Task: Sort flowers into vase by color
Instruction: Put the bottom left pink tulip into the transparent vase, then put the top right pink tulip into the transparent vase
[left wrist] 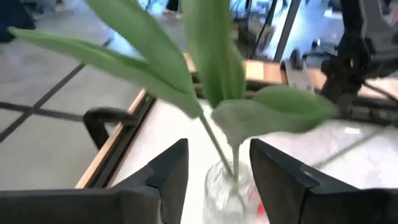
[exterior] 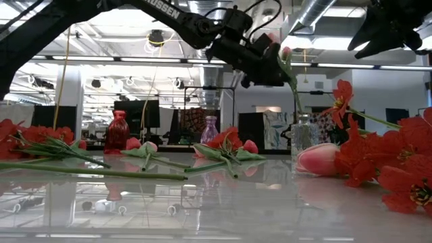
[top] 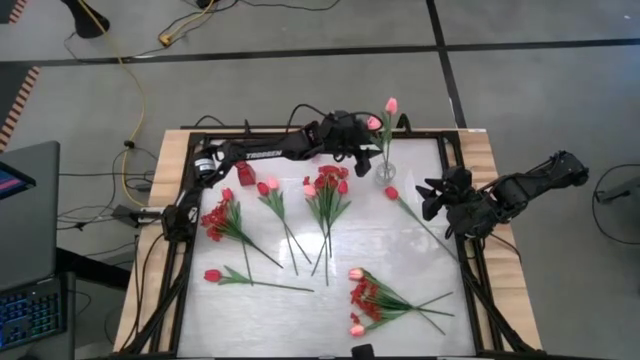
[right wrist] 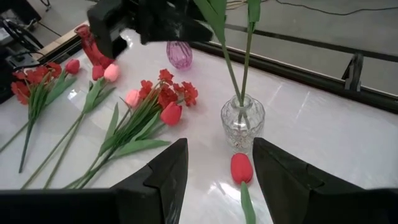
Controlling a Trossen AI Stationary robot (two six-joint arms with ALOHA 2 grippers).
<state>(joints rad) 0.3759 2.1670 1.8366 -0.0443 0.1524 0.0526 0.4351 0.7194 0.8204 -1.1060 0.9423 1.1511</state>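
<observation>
Left gripper (top: 372,133) poised over the clear glass vase (top: 385,171) at the table's far right, fingers (left wrist: 169,171) spread apart, gripping nothing. Two green stems standing in that vase; pink tulip bud (top: 391,105) at the top of one, another pink bud (top: 374,122) just beside the gripper. Stem (left wrist: 219,144) and leaves passing between the spread fingers without visible contact.

Right gripper (top: 432,198) hovering near the table's right edge, fingers (right wrist: 163,171) apart and empty, above a red tulip (right wrist: 241,168) lying just beside the vase.

Remaining flowers scattered flat on the white table (top: 400,260): red blossom spray (top: 218,218) at left, mixed bunch (top: 328,186) at centre, single red tulip (top: 213,275) near left, pink-and-red bunch (top: 365,302) near right. Red vase (right wrist: 91,43) and purple vase (right wrist: 179,55) at the far edge.
</observation>
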